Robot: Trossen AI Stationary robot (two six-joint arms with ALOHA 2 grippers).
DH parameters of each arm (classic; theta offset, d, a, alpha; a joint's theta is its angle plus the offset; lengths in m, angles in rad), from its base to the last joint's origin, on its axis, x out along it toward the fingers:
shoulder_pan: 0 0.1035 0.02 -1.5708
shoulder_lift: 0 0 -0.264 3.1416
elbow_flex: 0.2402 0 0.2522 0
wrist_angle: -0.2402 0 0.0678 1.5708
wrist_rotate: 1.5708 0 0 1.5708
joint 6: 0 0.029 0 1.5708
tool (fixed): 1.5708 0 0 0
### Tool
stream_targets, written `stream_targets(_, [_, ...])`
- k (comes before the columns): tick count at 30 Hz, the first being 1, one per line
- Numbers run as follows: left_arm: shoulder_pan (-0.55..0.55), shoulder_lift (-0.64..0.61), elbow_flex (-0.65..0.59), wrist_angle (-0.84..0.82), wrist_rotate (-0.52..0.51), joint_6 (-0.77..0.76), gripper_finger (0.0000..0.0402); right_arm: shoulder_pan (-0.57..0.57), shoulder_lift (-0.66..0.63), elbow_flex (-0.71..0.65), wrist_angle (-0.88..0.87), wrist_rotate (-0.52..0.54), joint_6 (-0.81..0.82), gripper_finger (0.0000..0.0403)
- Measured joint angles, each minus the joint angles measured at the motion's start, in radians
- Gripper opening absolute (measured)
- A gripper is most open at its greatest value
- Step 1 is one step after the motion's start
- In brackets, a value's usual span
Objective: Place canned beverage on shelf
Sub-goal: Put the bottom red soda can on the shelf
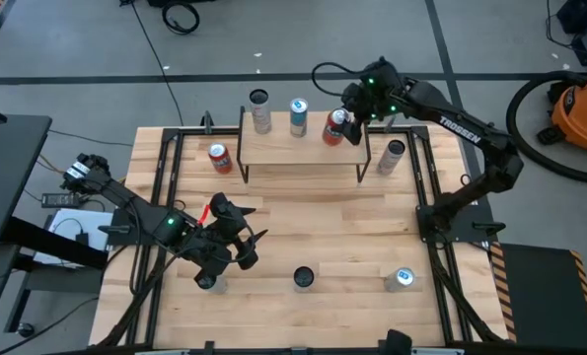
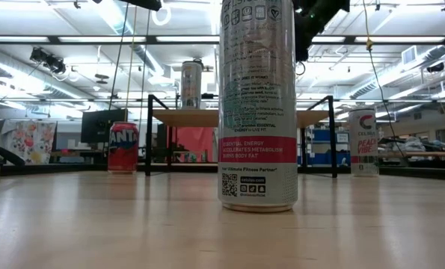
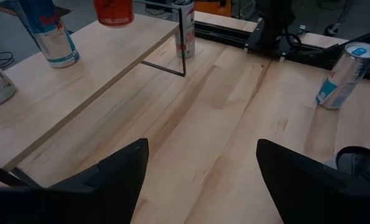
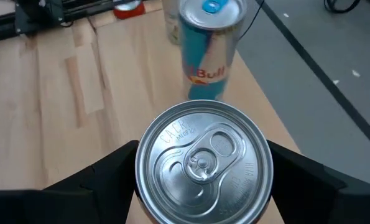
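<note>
Red can [image 1: 334, 127] is at the right end of the shelf [image 1: 303, 153], on or just above the board, with the right gripper [image 1: 344, 121] clamped on its sides; right wrist view shows its silver lid [image 4: 203, 163] between the two dark fingers. A blue can [image 1: 298, 116] and a silver can [image 1: 261, 110] stand beside it on the same board.

Handling, as I judge: thin aluminium wall, stiff if full but dents w/ too much squeeze; smooth and probably slippery, so hold at mid-height on the round side, not near the lid. Tall and narrow, so it tips easily; keep it upright and release only when the base is flat on the wood. Weight I cannot tell.

Left gripper [image 1: 236, 240] hangs over the tabletop [image 1: 352, 237] near the front-left, fingers apart, holding nothing.
</note>
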Motion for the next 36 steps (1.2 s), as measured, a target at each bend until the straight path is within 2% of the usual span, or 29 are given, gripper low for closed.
stream_targets(6, [0.0,0.0,0.0,0.005,0.0,0.0,0.0311,-0.034,0.047,0.004,-0.003,-0.024,-0.048,0.0312])
stream_targets(17, [0.0,0.0,0.0,0.028,0.0,0.026,0.0311,-0.053,0.179,0.164,-0.057,-0.038,-0.107,0.0312])
stream_targets(22, [0.0,0.0,0.0,0.028,0.0,0.027,0.0311,-0.063,0.228,0.182,-0.061,-0.038,-0.119,0.0312])
stream_targets(31, [0.0,0.0,0.0,0.027,0.0,0.027,0.0311,-0.098,0.242,0.183,-0.055,-0.065,-0.145,0.0312])
stream_targets(36, [0.0,0.0,0.0,0.027,0.0,0.027,0.0311,-0.106,0.242,0.183,-0.051,-0.065,-0.165,0.0339])
